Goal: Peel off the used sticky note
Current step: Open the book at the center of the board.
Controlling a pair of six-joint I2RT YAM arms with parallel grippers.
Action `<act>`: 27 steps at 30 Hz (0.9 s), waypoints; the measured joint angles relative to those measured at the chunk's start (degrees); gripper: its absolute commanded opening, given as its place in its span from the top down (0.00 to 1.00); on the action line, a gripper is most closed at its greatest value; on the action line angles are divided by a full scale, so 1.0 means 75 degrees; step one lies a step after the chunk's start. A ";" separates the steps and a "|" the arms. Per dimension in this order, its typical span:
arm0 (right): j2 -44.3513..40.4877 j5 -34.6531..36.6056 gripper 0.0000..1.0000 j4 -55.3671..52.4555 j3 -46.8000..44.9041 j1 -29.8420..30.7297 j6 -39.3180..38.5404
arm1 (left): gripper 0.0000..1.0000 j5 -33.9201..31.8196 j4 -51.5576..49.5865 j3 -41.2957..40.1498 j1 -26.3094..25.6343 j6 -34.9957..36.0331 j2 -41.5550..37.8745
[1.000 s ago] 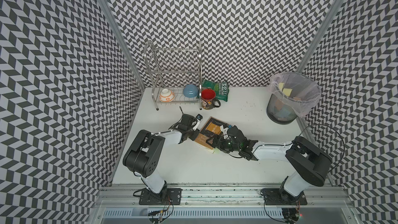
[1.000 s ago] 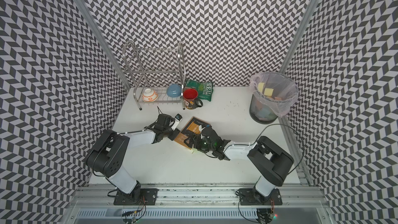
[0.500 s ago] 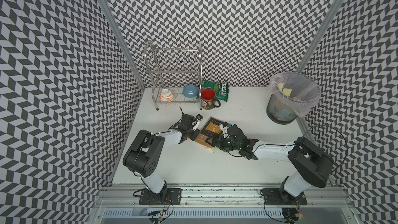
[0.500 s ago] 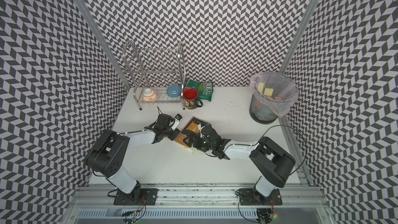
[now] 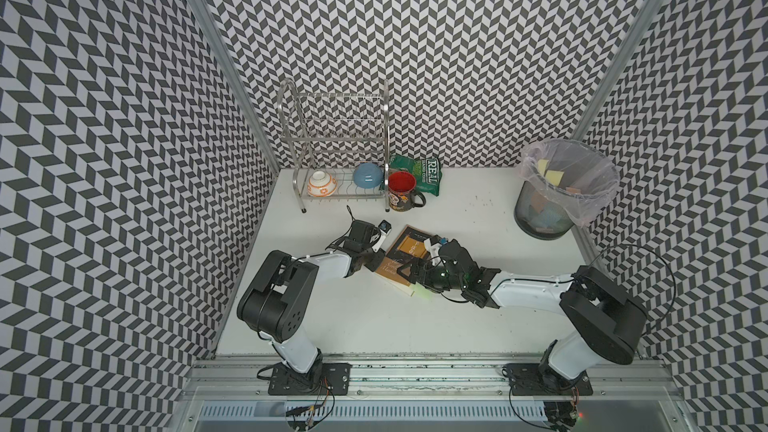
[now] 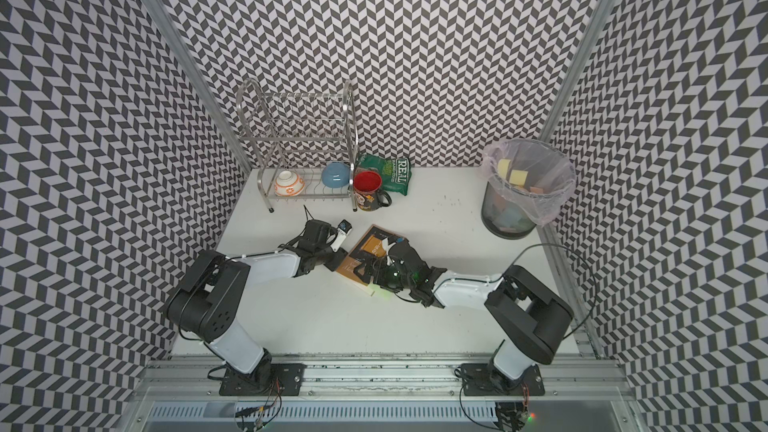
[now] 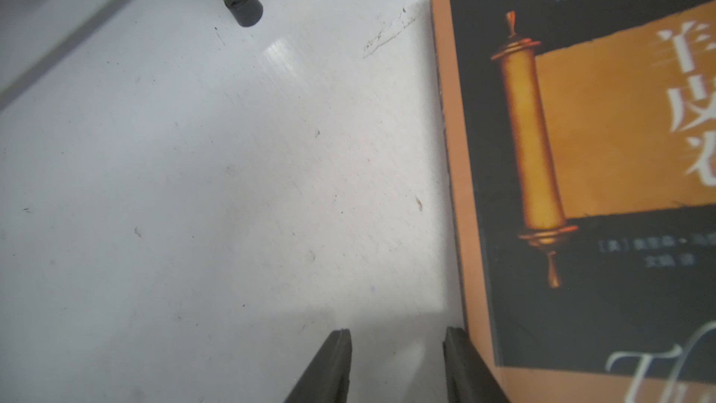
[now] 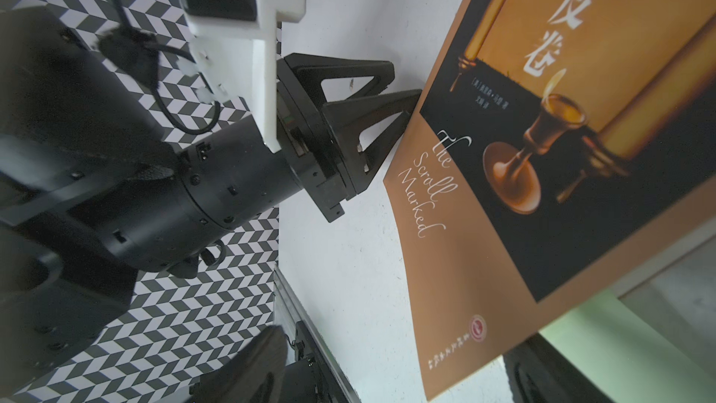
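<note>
The left gripper [image 7: 397, 339] stands with its jaws partly open on nothing. One finger rests against the side edge of the book [image 7: 581, 149], the other on the bare table [image 7: 193, 188]. The right gripper [image 5: 415, 270] stands with its jaws spread wide over the book's near corner, and no grip is visible. Compared with the frames from a second ago, almost nothing has changed. Both jaw widths are the same, the book lies in the same place and at the same angle, and the right wrist has shifted only slightly. In the right wrist view, a pale green sheet [image 8: 620, 323] shows at the book's near edge, beside one of that gripper's fingers. This is probably the sticky note, but blur prevents confirmation. Judgement: the left arm is bracing the book and the right arm is aligning. The peel has not yet begun, because the note remains attached and unpinched.
</note>
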 measured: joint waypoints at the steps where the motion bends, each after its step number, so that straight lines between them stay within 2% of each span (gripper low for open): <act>1: -0.0003 0.0003 0.11 0.0003 0.0009 0.0000 -0.0006 | 0.57 0.0000 -0.0003 0.0000 0.0000 -0.0003 0.0000; 10: 0.0023 0.0003 0.11 0.0064 0.0044 0.0000 -0.0052 | 0.57 0.0000 0.0000 -0.0006 0.0000 -0.0003 0.0000; 27: 0.0597 -0.0076 0.12 0.1303 -0.0583 -0.0160 0.0280 | 0.57 0.0006 0.0006 -0.0006 -0.0029 0.0000 0.0000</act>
